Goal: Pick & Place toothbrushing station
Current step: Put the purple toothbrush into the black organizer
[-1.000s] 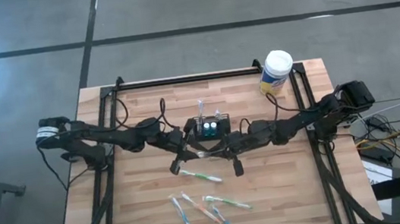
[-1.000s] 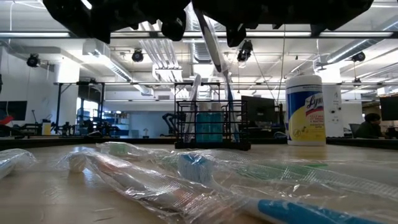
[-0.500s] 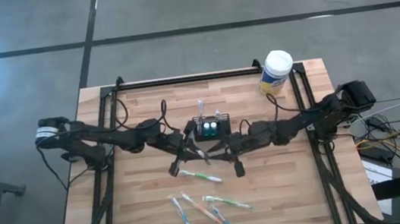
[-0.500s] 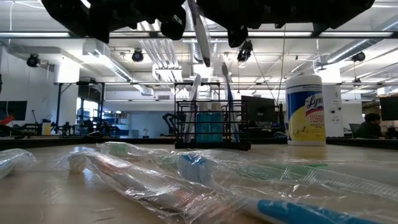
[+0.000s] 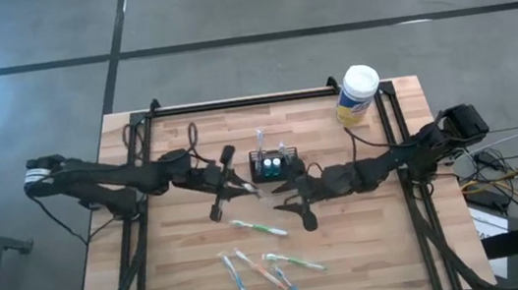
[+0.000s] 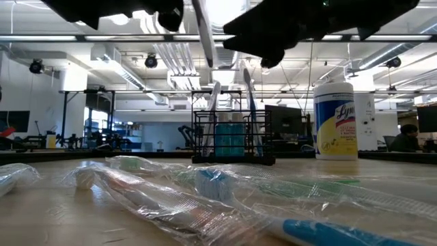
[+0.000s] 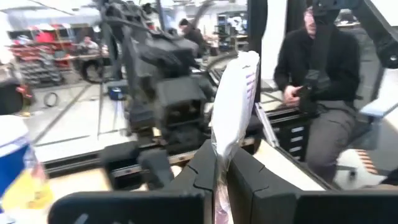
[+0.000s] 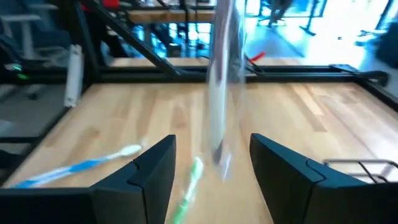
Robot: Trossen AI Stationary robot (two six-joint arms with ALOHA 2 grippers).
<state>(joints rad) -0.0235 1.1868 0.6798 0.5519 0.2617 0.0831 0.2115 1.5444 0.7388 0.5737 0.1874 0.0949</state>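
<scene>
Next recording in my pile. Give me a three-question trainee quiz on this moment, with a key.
1. True or false: the left gripper is shut on a wrapped toothbrush.
2. In the high view, where does the toothbrushing station stand? A) at a corner of the table; B) near the table's middle; C) on the floor.
3. Fill in the blank: in its own wrist view, the fingers of the right gripper are ____ (open or shut).

Key: 1 true; 2 B; 3 open.
</scene>
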